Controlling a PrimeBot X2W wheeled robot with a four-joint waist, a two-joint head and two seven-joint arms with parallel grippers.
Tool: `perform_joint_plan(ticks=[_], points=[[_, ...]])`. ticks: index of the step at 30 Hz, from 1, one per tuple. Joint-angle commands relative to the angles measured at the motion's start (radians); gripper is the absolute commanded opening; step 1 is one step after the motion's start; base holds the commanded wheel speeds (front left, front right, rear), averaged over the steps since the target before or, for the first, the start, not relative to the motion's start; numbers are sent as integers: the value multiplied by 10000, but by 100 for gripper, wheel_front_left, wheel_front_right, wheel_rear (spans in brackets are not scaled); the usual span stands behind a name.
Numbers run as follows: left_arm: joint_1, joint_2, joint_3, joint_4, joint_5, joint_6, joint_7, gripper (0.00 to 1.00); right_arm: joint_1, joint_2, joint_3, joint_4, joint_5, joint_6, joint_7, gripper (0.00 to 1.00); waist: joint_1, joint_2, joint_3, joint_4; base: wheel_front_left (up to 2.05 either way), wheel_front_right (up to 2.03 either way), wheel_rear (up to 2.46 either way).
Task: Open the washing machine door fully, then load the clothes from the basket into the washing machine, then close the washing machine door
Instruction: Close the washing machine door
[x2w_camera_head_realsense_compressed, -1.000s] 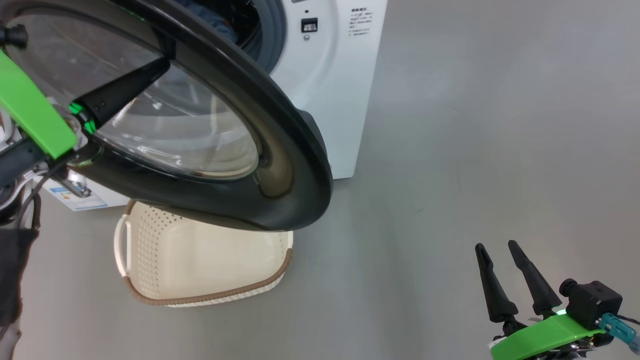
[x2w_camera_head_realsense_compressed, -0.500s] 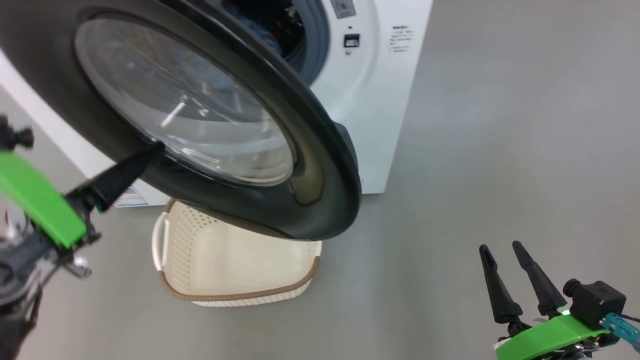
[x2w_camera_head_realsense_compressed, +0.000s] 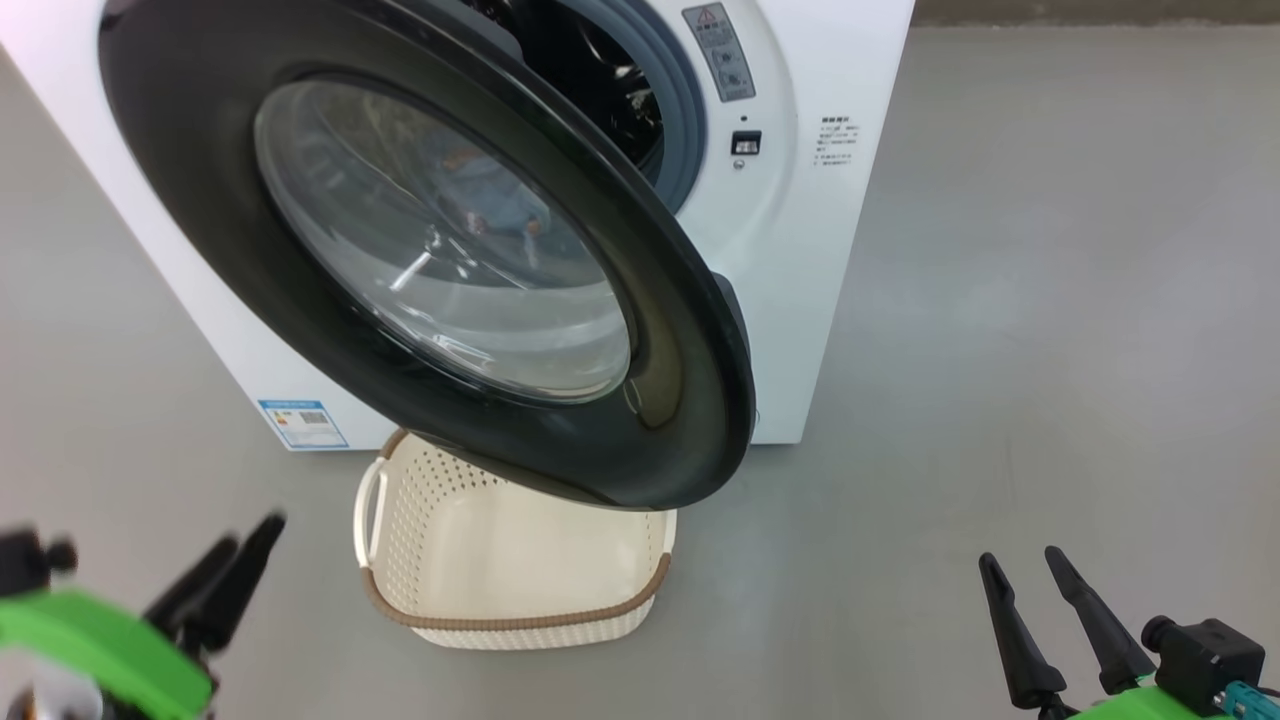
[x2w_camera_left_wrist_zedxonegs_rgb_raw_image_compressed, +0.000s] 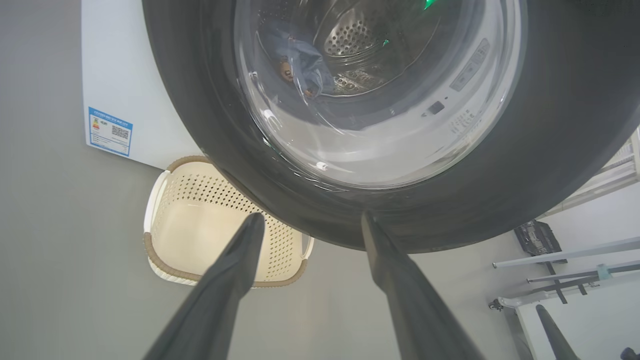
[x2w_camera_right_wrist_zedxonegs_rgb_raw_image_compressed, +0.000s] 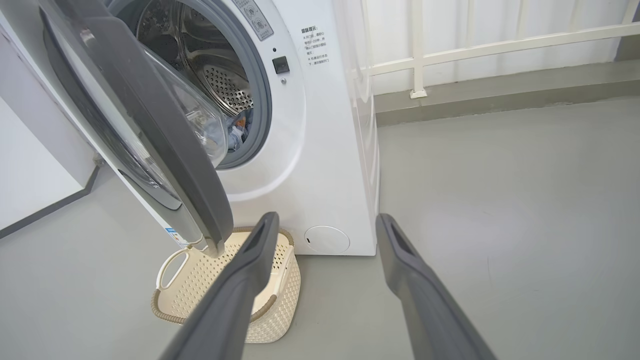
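The white washing machine (x2w_camera_head_realsense_compressed: 790, 250) stands on a grey floor (x2w_camera_head_realsense_compressed: 1050, 350), its black washing machine door (x2w_camera_head_realsense_compressed: 190, 200) swung partway out above the cream basket (x2w_camera_head_realsense_compressed: 520, 560) at its foot. Light blue clothes (x2w_camera_left_wrist_zedxonegs_rgb_raw_image_compressed: 302, 65) lie in the drum, seen through the glass. The left gripper (x2w_camera_head_realsense_compressed: 252, 533), jaws apart and holding nothing, hangs left of the basket, apart from the door. The right gripper (x2w_camera_head_realsense_compressed: 1021, 557), jaws likewise apart, sits well off to the right.

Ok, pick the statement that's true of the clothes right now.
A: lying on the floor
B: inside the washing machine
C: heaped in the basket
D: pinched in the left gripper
B: the blue printed clothes lie inside the washing machine, behind its part-open door, and the basket looks empty.
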Motion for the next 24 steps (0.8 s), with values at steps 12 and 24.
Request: perform_joint_plan(ticks=[12,24], points=[[1121,429,-1015,1218,456,-67,-3316,100,201,-471,57,-85,51,16,-48,100,0,0,-352,-78,0,0,0],[1290,-1291,676,1938,3445,-67,-3713,100,165,-538,-114,-84,43,16,-48,100,0,0,-415,-184,0,0,0]])
